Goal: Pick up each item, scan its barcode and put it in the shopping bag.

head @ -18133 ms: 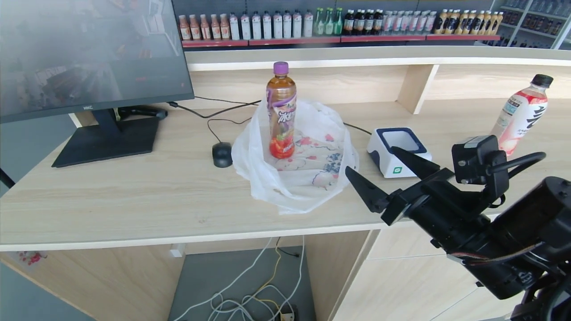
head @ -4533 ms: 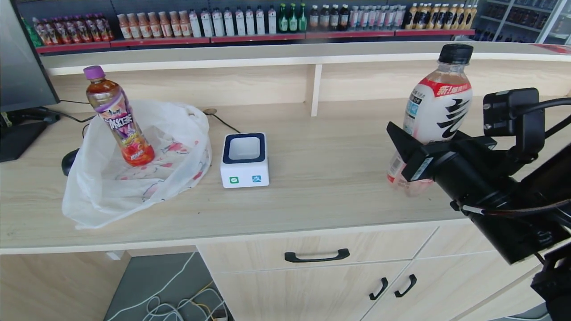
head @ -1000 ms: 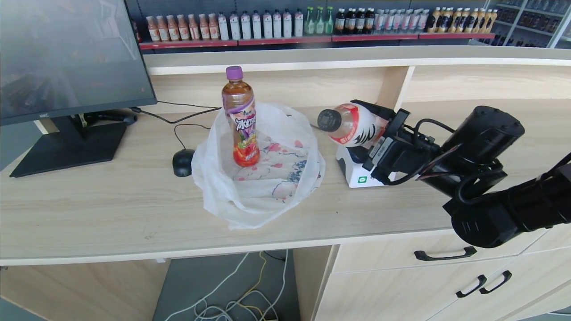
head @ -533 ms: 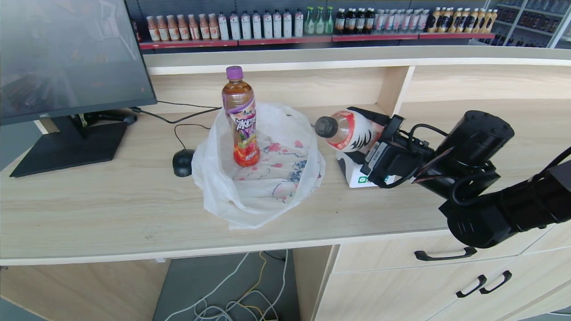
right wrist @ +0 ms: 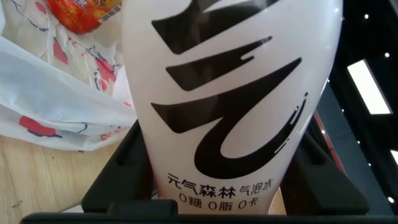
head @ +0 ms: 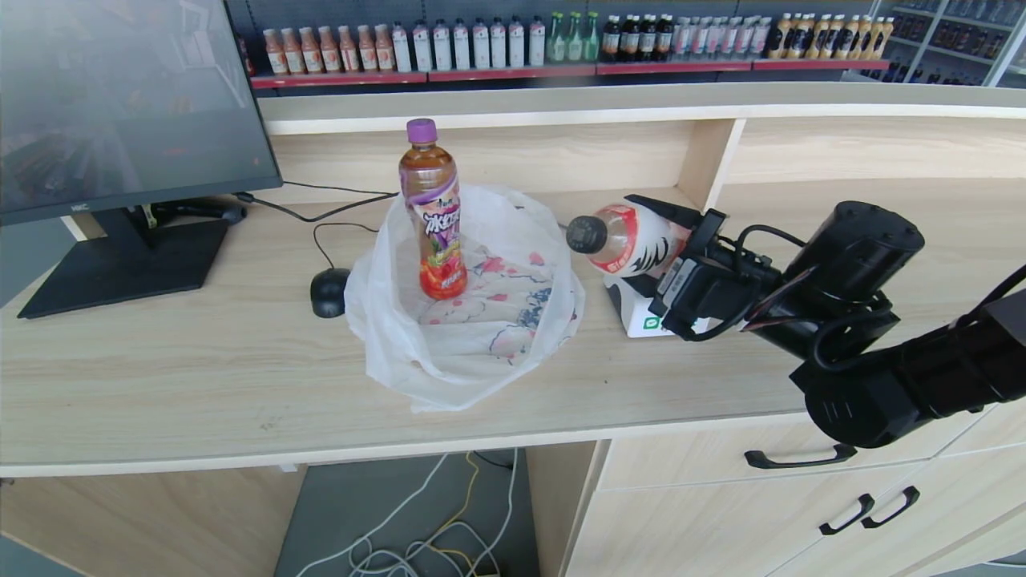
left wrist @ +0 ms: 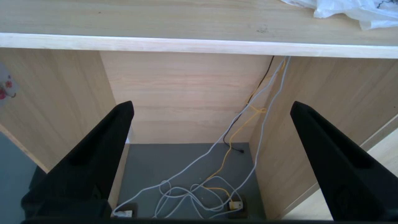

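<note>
Ok so I'm placing everything into the shopping bag (head: 449, 377), the white plastic one lying open on the counter (head: 200, 377). Far left of the bag there's a dark monitor (head: 120, 96) on its stand. Just left of the bag, close to its edge, is a black mouse (head: 329, 292).

The left gripper (left wrist: 211, 106) sits in front of the counter, around counter height, facing the gap beneath the counter where a mess of cables (left wrist: 211, 186) lies on the floor. Its fingers are spread wide with nothing between them.

Inside the bag a tea bottle (head: 433, 216) with a purple cap stands upright, toward the bag's back left.

Just right of the bag is the white bottle (head: 621, 232) with a black cap. It's tipped on its side, and the cap is right next to the bag's right rim. The right gripper (head: 641, 244) has it clamped round the body, one finger on each side, snug against the label. The bottle hangs over the scanner (head: 641, 320), a small white box on the counter right of the bag. Can't tell if the bottle touches it.

Further right and lower than the bag are drawers (head: 793, 473) with black handles. Way behind the bag there's a shelf (head: 561, 68) lined with drinks.
</note>
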`<state>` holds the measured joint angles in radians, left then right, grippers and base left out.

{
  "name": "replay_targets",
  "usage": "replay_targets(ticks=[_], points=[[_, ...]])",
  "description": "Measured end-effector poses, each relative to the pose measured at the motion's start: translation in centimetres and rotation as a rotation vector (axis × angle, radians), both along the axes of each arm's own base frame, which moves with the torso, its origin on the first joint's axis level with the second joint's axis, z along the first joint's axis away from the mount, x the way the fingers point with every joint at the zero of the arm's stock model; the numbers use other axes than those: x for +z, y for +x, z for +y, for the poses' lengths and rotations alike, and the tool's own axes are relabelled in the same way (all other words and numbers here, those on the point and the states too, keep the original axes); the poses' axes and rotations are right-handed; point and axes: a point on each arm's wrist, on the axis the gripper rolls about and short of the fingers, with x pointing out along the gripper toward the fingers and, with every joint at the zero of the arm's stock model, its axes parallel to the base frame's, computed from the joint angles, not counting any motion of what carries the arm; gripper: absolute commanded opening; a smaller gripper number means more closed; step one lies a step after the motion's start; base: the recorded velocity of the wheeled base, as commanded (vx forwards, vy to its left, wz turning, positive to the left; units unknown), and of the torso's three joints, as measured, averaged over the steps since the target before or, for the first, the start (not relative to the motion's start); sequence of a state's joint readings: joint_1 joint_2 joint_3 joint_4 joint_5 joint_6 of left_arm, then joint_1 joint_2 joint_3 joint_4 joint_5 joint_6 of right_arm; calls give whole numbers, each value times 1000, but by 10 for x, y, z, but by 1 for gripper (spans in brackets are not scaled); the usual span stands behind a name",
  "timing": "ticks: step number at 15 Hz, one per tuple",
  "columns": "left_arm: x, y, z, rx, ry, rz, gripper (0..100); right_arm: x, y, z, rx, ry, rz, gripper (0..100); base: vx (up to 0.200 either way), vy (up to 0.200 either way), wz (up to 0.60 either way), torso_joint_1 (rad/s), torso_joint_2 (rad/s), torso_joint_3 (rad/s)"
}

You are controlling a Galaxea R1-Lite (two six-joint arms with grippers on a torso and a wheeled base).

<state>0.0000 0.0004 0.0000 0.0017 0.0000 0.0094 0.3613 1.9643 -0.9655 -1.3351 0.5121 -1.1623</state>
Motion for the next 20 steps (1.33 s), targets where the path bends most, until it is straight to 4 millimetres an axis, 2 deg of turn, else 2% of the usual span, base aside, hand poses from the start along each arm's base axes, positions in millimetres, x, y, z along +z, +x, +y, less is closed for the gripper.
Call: replay_targets(ticks=[20], points=[[0,0,0,0,0,0,100,2,-1,6,15,18,21,0,0,0,0,0,0,0]])
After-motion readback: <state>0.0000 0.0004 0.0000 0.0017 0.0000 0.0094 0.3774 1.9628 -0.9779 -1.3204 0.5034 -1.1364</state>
